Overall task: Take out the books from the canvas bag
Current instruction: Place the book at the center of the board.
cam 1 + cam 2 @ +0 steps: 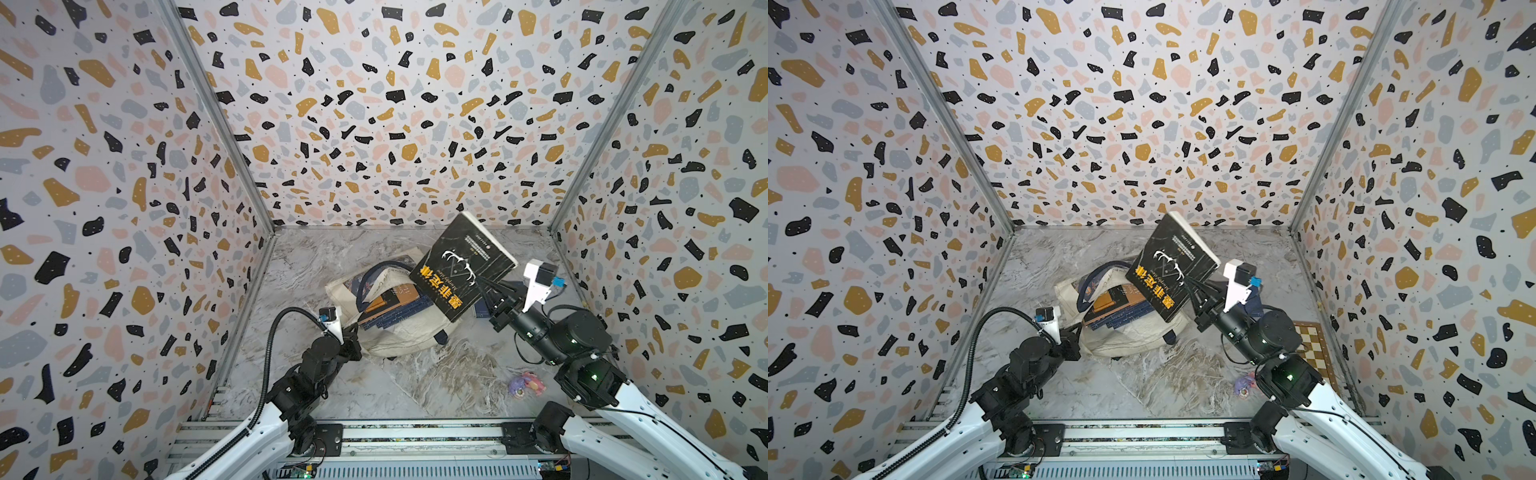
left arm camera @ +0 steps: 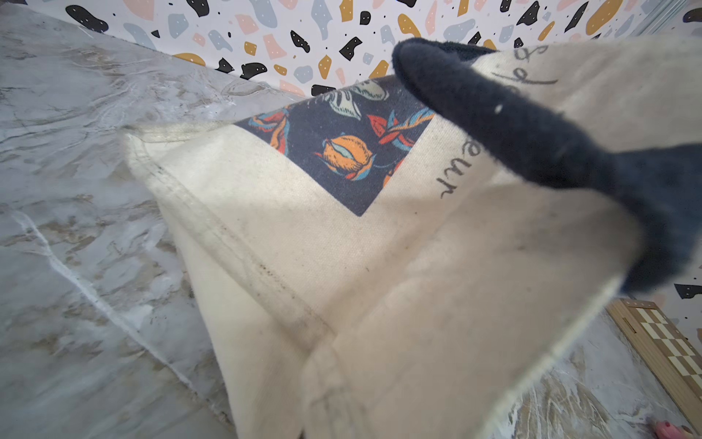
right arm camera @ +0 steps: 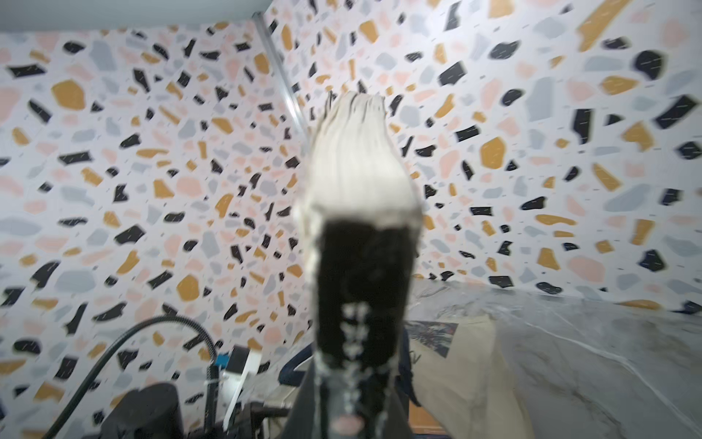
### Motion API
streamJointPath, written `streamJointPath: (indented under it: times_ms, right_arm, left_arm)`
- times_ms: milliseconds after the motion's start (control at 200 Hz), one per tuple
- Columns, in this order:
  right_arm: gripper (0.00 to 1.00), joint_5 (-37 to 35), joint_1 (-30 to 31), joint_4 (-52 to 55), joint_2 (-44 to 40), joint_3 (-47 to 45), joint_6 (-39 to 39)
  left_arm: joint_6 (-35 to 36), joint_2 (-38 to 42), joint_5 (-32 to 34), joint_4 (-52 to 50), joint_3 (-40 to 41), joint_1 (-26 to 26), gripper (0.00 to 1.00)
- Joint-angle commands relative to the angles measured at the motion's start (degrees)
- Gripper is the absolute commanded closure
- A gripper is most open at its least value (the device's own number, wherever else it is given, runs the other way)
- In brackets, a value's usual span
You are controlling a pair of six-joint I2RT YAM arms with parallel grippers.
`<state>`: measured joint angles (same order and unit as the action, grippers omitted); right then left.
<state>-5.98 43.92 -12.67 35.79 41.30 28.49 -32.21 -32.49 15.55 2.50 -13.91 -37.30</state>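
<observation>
Aloft, right end effector [image 1: 482,285] clamps 1 book [image 1: 457,266]; left end effector [image 1: 353,331] pinches canvas bag [image 1: 409,334] holding books [image 1: 390,311].

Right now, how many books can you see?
4 at least: a black book lifted in the right gripper; a loose navy book on the table behind that arm; a brown book atop a bagged navy book in the canvas bag. More may be hidden.

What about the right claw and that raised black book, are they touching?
Touching. In a top view the right gripper is clamped on the edge of the black book, holding it raised off the table.
</observation>
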Motion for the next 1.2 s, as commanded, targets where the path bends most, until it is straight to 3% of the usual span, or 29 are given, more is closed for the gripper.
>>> streamJointPath:
  times_ms: [0, 95, 225, 535, 806, 1196]
  right_arm:
    - [1.00, -20.3, -1.6, 6.5, -2.8, -0.5, 11.5]
    - [1.00, -25.8, -3.7, 13.2, -4.2, -1.1, 18.8]
    - [1.00, -27.2, -7.1, 19.6, -5.2, -3.3, 28.3]
    - [1.00, -22.0, -13.0, 29.9, -5.4, -9.6, 44.9]
    - [1.00, -20.8, -13.7, 38.6, -5.2, -14.8, 60.4]
    - [1.00, -16.1, -16.1, 40.7, -1.6, -21.7, 72.4]
  left_arm:
    - [-0.1, 0.0, 1.2, 0.3, -1.1, 0.0, 1.00]
    - [-0.1, 0.1, 1.2, 0.2, -1.1, 0.0, 1.00]
    - [-0.1, 0.2, 1.2, 0.0, -1.1, 0.0, 1.00]
    - [-0.1, 0.6, 1.2, -0.2, -1.1, 0.0, 1.00]
    - [-0.1, 0.4, 1.1, -0.2, -1.2, 0.0, 1.00]
    - [-0.1, 0.4, 1.2, -0.1, -1.1, 0.1, 1.00]
